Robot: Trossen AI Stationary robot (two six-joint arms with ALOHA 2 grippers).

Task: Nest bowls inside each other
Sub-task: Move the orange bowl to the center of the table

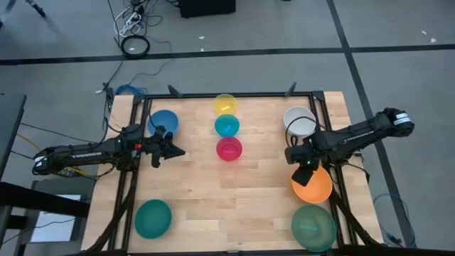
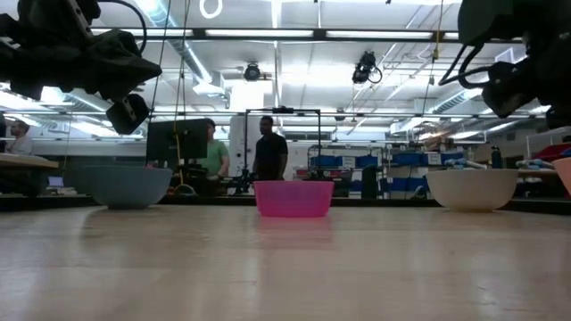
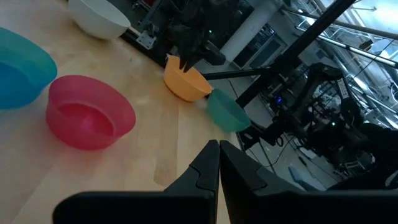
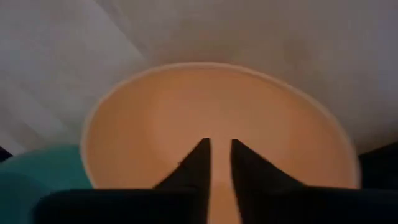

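My right gripper point(image 1: 307, 173) points down over the inside of the orange bowl point(image 4: 217, 118) at the table's right side. Its fingertips stand a narrow gap apart. The white bowl point(image 1: 300, 122) sits just beyond it, and a dark green bowl point(image 1: 313, 226) sits nearer the front edge. Yellow point(image 1: 225, 104), cyan point(image 1: 227, 126) and magenta point(image 1: 229, 149) bowls stand in a row at the middle. A blue bowl point(image 1: 164, 122) is at the far left and a second green bowl point(image 1: 153, 217) at the near left. My left gripper point(image 1: 174, 151) is shut and level, left of the magenta bowl. My right gripper hangs over the orange bowl's hollow point(image 4: 217, 106), fingers pointing down from above. I cannot tell whether the fingertips touch the bowl.
The bowls other than the orange one stand upright on their bases, each apart from the others. Black frame rails point(image 1: 234, 95) run along the table's edges. Bare wood point(image 1: 227, 206) lies between the middle row and the front edge. People point(image 2: 268, 147) stand in the room beyond the far edge.
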